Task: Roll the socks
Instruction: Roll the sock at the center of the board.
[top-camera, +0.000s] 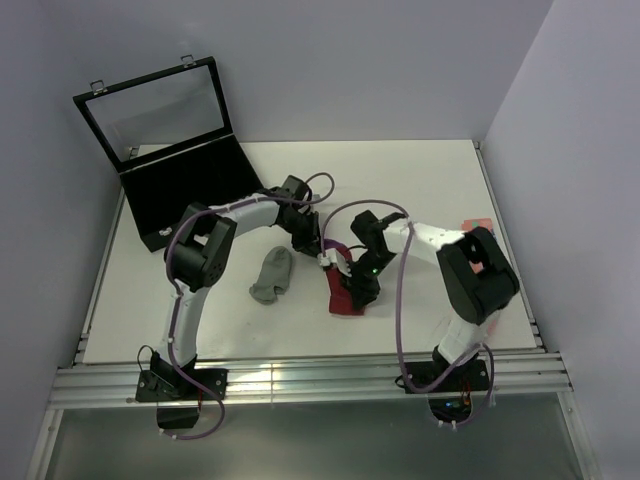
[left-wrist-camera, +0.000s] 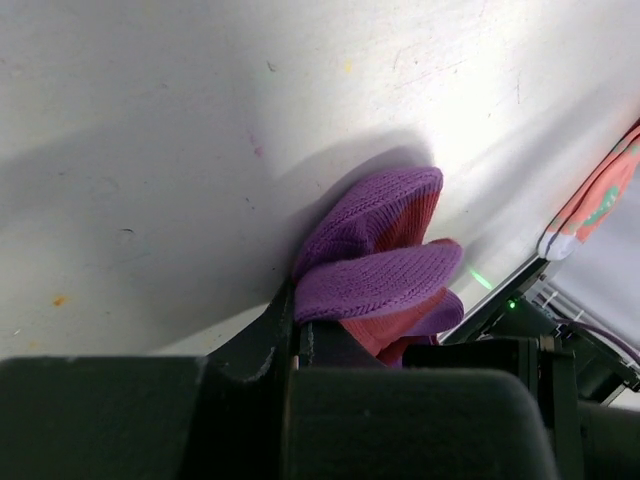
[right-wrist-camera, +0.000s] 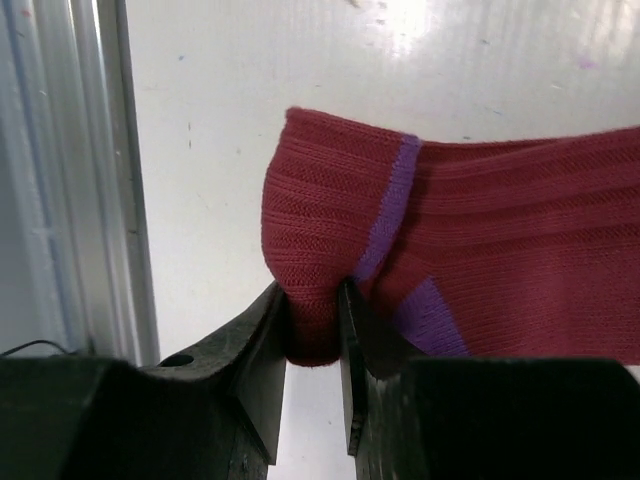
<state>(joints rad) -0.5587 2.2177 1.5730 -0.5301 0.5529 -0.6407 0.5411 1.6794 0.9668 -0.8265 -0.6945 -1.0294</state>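
long magenta-red knit sock (right-wrist-camera: 500, 250), left fingers (left-wrist-camera: 262, 345) clamped on its purple end, right fingers (right-wrist-camera: 255, 350) pinching its red edge

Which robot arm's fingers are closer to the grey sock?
Left. The left fingers pinch the red sock near the grey sock; the right fingers grip that red sock's other end, farther off.

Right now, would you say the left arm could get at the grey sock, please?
Probably not yet. The grey sock lies uncovered close beside the left arm, but the left tool is shut on the magenta-red sock's purple end and would have to let go first.
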